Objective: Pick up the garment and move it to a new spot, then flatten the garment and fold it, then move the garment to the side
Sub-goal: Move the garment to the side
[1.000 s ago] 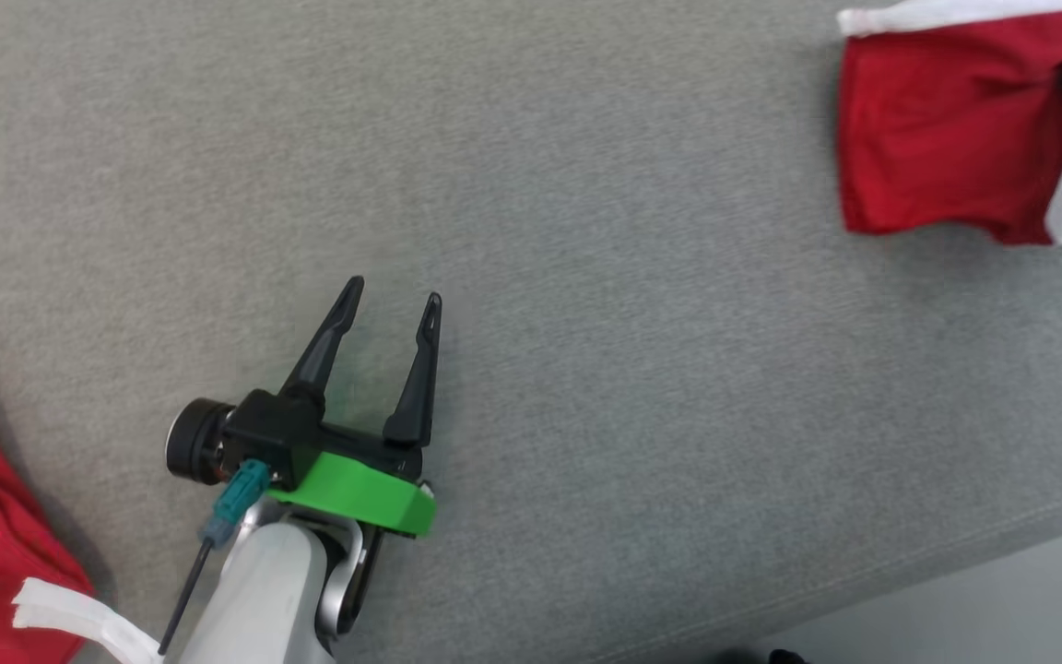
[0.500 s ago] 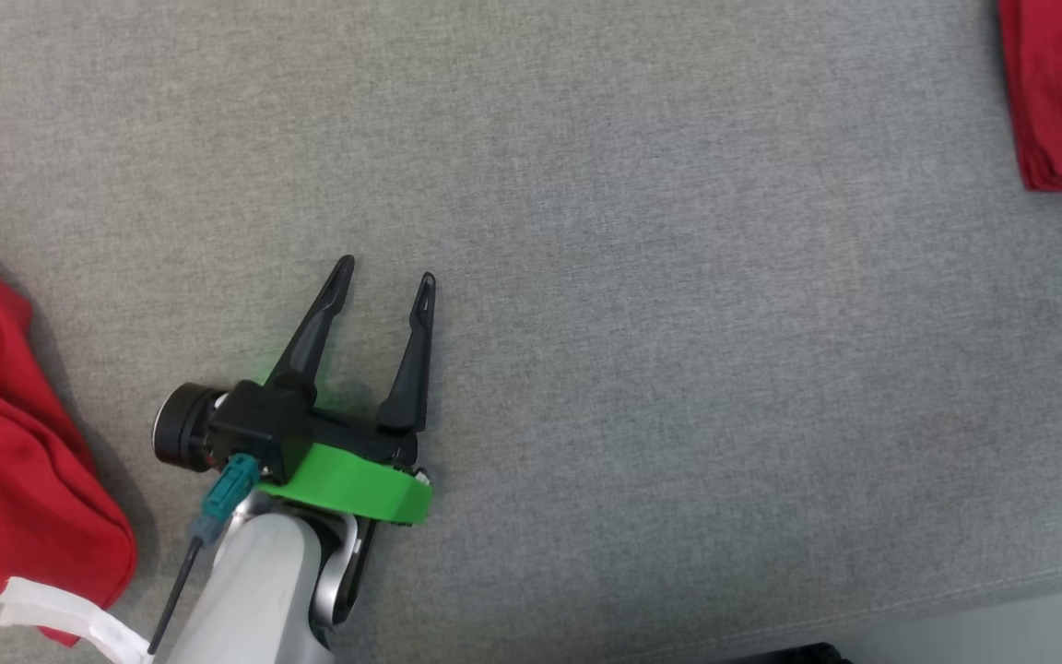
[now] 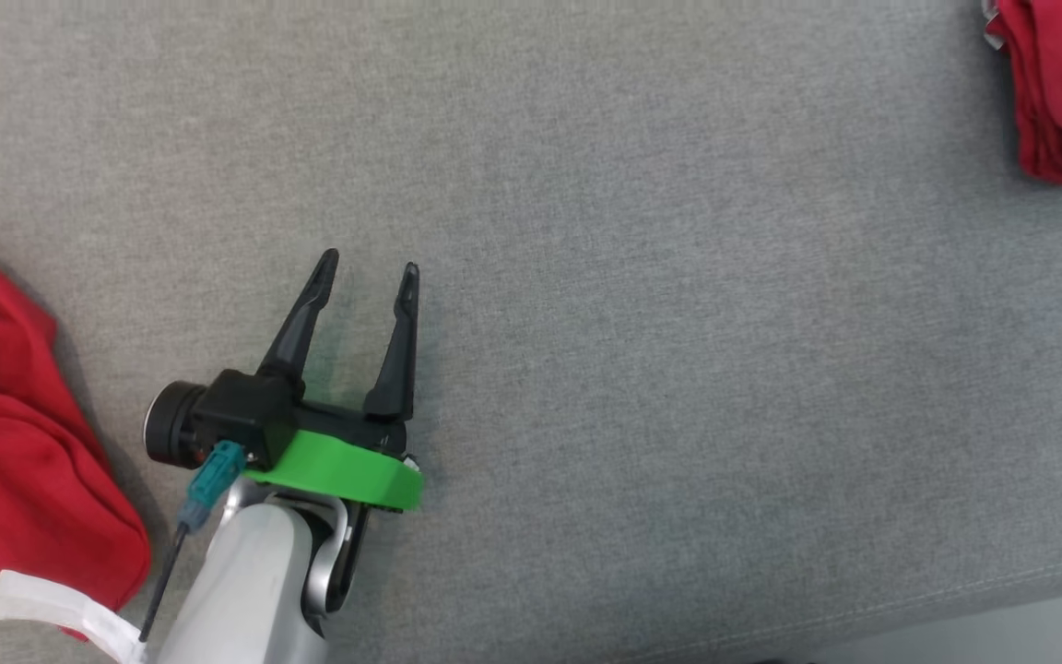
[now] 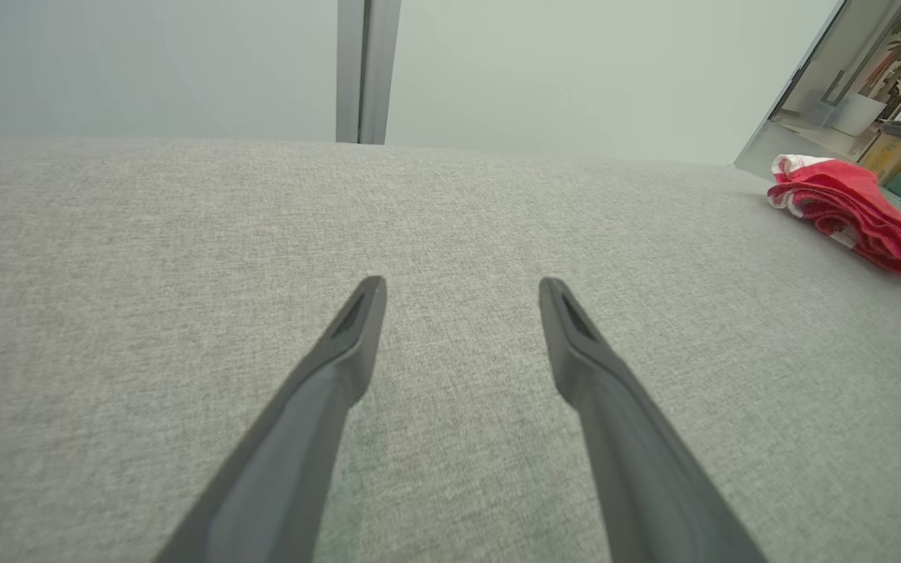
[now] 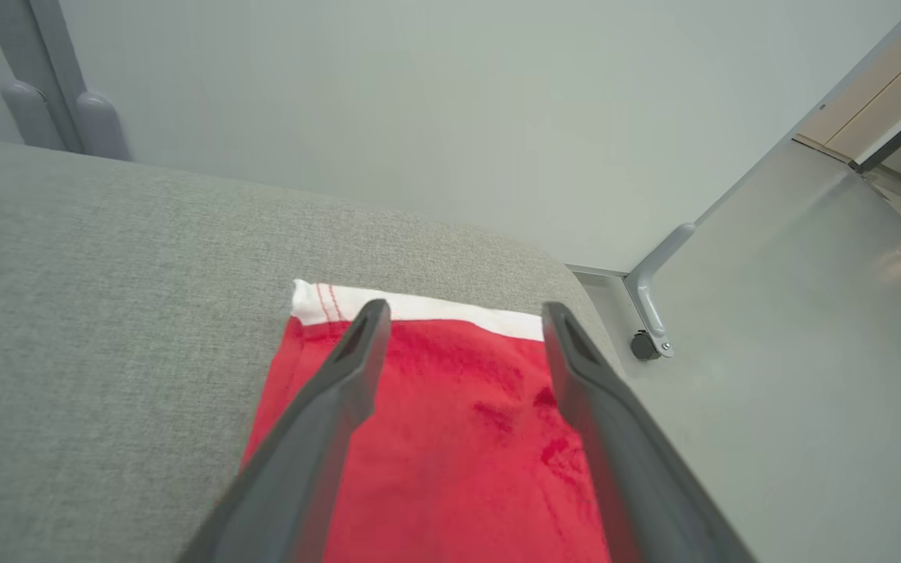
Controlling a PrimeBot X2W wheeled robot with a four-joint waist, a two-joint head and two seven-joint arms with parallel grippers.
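A: which step?
B: last one imo, move-to-side. folded red garment [image 5: 450, 446] lies at the right corner of the grey cushion [image 3: 678, 323], white hem [image 5: 317, 299] twd the far edge, so drop-off looks done
A: claws?
B: right gripper [image 5: 464, 306] fingers spread wide, hovering right over that cloth, nothing pinched. left gripper [image 3: 369, 261] also wide open, empty, over bare cushion left of middle
A: next move?
B: prob lift the right gripper straight up + back w/o snagging the top layer, else the fold gets wrecked
A: counts?
B: 2 red garments: the folded one + a 2nd red garment [image 3: 5, 443], crumpled, white band [image 3: 52, 609], on the cushion's left side, well apart from the 1st. 2 grippers, 1 cushion
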